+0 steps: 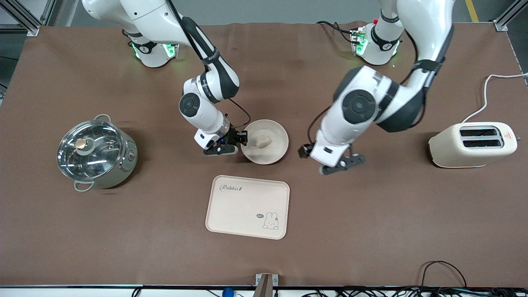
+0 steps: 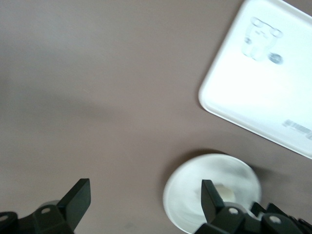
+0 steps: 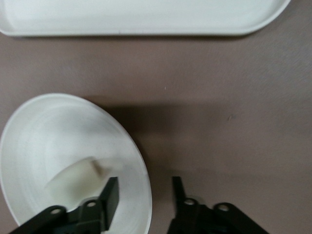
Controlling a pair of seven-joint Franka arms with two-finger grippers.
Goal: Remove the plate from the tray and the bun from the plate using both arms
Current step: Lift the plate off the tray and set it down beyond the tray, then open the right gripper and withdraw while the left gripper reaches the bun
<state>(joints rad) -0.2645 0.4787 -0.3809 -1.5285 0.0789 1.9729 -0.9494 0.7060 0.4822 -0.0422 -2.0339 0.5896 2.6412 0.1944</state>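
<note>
Two grippers are recorded. Right gripper (image 3: 141, 197): jaws are parted, astride the rim of the plate (image 1: 264, 142) at its edge toward the right arm's end of the table; one finger (image 3: 111, 195) is seen inside the rim, the other outside, with nothing clamped. Left gripper (image 2: 145, 195): fingers are spread wide, nothing is held, and it is stationed over bare tablecloth (image 1: 392, 214) beside the plate. Plate: set on the cloth, off the tray (image 1: 247, 206), farther from the front camera than the tray. Bun (image 1: 262, 141): lying in the plate, near its centre; its long axis runs roughly along the table's length. Tray: long axis is laid along the table's length.
</note>
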